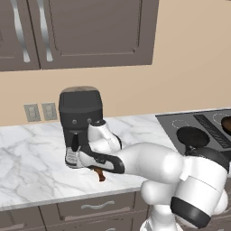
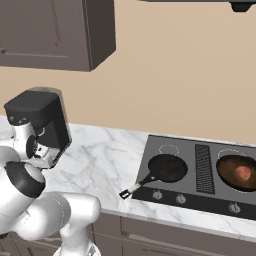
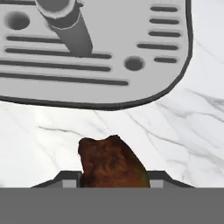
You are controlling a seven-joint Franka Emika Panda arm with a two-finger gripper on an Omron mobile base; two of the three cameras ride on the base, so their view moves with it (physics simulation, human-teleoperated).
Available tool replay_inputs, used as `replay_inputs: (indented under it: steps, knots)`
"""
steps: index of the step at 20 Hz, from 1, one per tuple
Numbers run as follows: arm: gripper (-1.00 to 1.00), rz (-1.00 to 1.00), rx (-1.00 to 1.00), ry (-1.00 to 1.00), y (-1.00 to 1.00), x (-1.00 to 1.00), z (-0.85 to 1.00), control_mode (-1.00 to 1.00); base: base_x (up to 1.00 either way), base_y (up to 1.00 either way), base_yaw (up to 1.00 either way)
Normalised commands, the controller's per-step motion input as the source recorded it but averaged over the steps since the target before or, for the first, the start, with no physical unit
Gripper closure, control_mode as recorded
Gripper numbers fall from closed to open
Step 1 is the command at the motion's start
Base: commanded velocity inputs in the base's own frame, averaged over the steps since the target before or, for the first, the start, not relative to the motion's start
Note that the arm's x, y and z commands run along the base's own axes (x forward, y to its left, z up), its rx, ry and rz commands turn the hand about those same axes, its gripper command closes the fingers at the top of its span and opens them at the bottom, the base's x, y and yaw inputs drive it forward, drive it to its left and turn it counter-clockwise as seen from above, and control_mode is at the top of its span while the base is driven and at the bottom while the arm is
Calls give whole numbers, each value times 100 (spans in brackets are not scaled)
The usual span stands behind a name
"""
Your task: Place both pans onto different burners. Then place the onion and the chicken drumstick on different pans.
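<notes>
The chicken drumstick, a brown lump, sits between my finger tips just above the marble counter. My gripper is shut on it, in front of the coffee machine's drip tray. From the left base the drumstick pokes out under the gripper near the counter's front edge. The black pan rests on the front left burner of the cooktop, its handle pointing off the front left. The brown pan sits on a right burner and holds the reddish onion. A rear left burner is bare.
A black coffee machine stands on the counter right behind the gripper, its grey slotted drip tray close ahead in the hand view. Knobs line the cooktop's front. Wall cabinets hang above. White marble counter stretches to the left.
</notes>
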Motion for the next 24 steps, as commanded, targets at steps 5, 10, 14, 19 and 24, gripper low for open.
replay_inputs:
  steps: [5, 10, 14, 19, 24]
  knots:
    - [100, -1, 0, -3, -38, -7, 78, -100, 0, 0, 0]
    - [100, -5, 0, 0, -55, 3, 82, -100, 0, 0, 0]
    - [100, -4, 0, 0, -71, 0, 57, -100, 0, 0, 0]
    - [100, -1, 0, 0, -98, 0, 24, -100, 0, 0, 0]
    - [100, 0, -1, 0, -100, 12, 6, -100, 0, 0, 0]
